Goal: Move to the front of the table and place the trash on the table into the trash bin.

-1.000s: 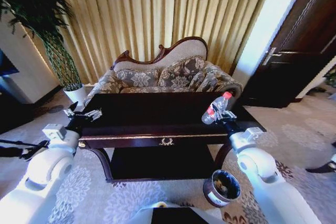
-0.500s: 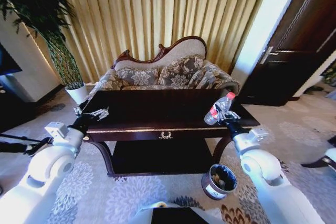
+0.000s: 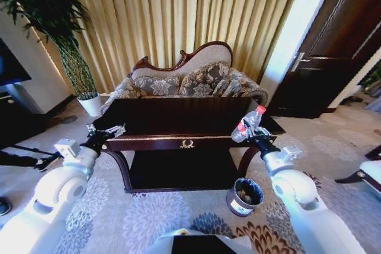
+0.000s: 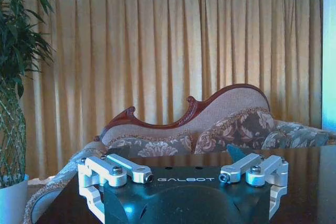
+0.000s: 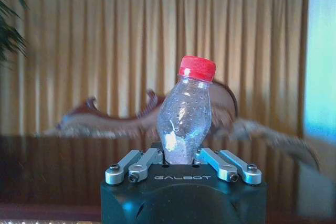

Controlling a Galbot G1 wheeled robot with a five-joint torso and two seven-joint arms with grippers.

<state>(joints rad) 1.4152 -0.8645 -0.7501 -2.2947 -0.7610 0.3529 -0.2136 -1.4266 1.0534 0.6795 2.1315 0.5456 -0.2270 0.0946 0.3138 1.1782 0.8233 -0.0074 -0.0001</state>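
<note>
Bottle [image 3: 247, 124] count is one — a clear plastic one with a red cap and a red-and-white label, clamped at its lower body between the fingers of the right gripper [image 3: 249, 133]. From the right wrist view the bottle [image 5: 186, 114] stands nearly upright, cap uppermost, rising out of the closed-in fingers [image 5: 137, 162]. The right arm reaches forward and holds it near the right front corner of the one table [image 3: 178, 124]. One trash bin [image 3: 244, 196] sits on the carpet below, beside the table's right front leg, with pale scraps visible inside. The left gripper [image 3: 106, 131] hangs at the table's left front corner, its fingers [image 4: 118, 169] spread wide with nothing between them — the arm extended level.
</note>
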